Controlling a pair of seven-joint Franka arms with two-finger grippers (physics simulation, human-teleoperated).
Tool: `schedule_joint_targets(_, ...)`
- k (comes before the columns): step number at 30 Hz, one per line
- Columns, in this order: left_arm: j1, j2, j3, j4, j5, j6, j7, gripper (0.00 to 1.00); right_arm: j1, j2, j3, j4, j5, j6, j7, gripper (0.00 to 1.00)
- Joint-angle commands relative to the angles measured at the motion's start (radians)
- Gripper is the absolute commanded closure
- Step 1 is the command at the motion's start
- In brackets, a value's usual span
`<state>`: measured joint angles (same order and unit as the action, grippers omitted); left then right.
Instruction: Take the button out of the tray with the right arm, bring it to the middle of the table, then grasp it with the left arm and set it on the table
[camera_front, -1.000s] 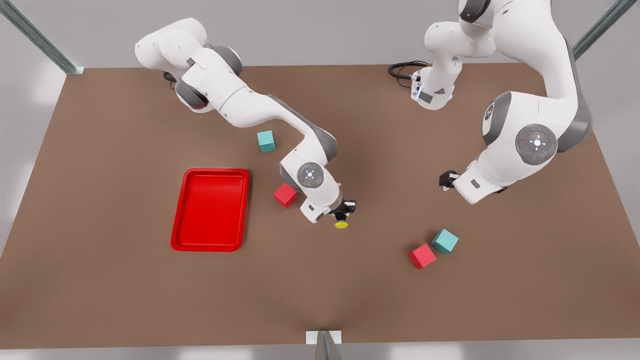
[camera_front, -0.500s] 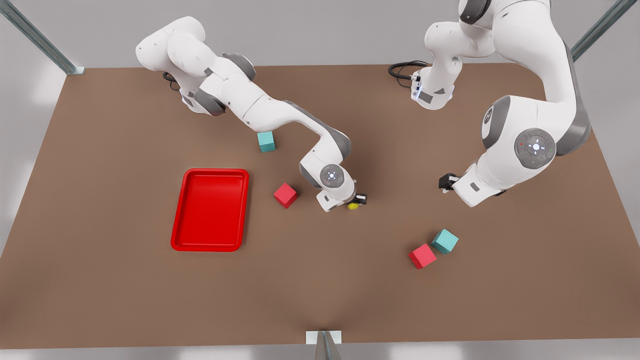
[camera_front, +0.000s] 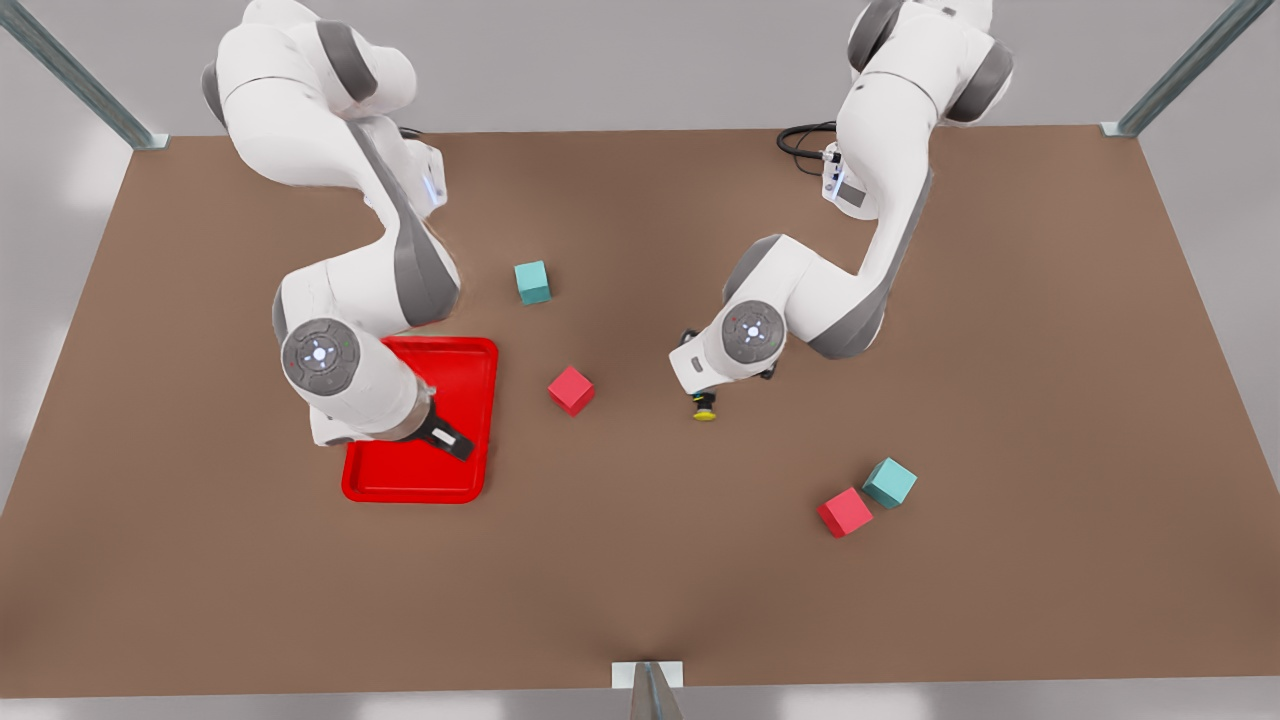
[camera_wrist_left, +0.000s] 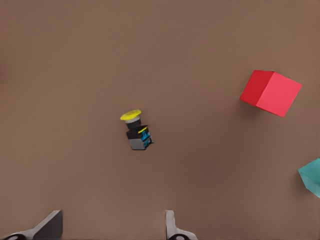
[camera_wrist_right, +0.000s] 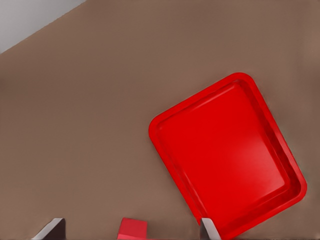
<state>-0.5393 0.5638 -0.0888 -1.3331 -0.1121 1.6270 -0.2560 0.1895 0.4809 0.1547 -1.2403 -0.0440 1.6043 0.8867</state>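
Desk (camera_front: 1000, 350): brown, flat, everything sits on it.

Right arm (camera_front: 330, 270) is on the front view's left, elbow up, wrist hanging over the tray. Right gripper (camera_front: 462, 448) is above the tray's 4 o'clock part. Its wrist view shows the fingertips (camera_wrist_right: 207, 229) spread wide, with nothing between them.

Left arm (camera_front: 850, 290) comes in from 1 o'clock and reaches toward desk centre. Left gripper (camera_front: 700, 385) hovers right over the button. In its wrist view the fingertips (camera_wrist_left: 171, 225) are spread wide and clear of the button, not touching it.

Tray (camera_front: 400, 480): red and shallow, at 9 o'clock of desk centre, with nothing visible in the part the arm leaves uncovered.

Cubes:
- A red cube (camera_front: 571, 390) is between tray and button, at 3 o'clock of the tray.
- A teal cube (camera_front: 532, 282) is at 1 o'clock of the tray.
- A second red cube (camera_front: 845, 512) and a second teal cube (camera_front: 889, 482) sit just beside each other, at 4 o'clock of the button, well apart from it.

Button (camera_front: 705, 408): out of the tray, on bare desk near the centre. The wrist view shows it tipped over, yellow cap sideways (camera_wrist_left: 136, 130).
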Motion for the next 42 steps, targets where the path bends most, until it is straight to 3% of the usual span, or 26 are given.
schedule_joint_targets(1,-0.008,0.024,0.001,-0.003,-0.040,0.137,-0.434,0.00,-0.070,-0.106,0.005,-0.200,0.000,-0.003,-0.643,0.00)
schedule_joint_targets(2,-0.007,0.031,0.000,-0.011,-0.041,0.149,-0.431,0.00,-0.111,-0.119,0.026,-0.240,0.000,0.023,-0.664,0.00)
schedule_joint_targets(6,0.001,-0.002,0.006,-0.294,-0.038,0.484,-0.287,0.00,-0.179,-0.160,0.026,-0.243,-0.070,0.091,-0.885,0.00)
schedule_joint_targets(9,0.013,0.005,0.004,-0.310,-0.038,0.517,-0.181,0.00,-0.174,-0.159,0.028,-0.235,-0.073,0.082,-0.873,0.00)
schedule_joint_targets(11,0.010,0.005,0.000,-0.383,-0.037,0.694,-0.155,0.00,-0.171,-0.160,0.028,-0.226,-0.073,0.056,-0.870,0.00)
schedule_joint_targets(14,-0.008,0.007,-0.003,-0.436,-0.037,0.774,-0.157,0.00,-0.176,-0.159,0.028,-0.133,-0.033,-0.037,-0.873,0.00)
schedule_joint_targets(22,-0.048,0.034,0.000,-0.475,0.104,0.784,-0.158,0.00,-0.223,-0.159,0.023,-0.084,-0.016,-0.064,-0.888,0.00)
schedule_joint_targets(34,-0.044,0.096,0.003,-0.439,0.101,0.752,-0.506,0.00,-0.239,-0.156,0.022,-0.067,-0.005,-0.064,-0.888,0.00)
schedule_joint_targets(42,-0.045,0.119,0.003,-0.429,0.106,0.761,-0.539,0.00,-0.274,-0.159,0.023,-0.067,-0.030,-0.066,-0.888,0.00)
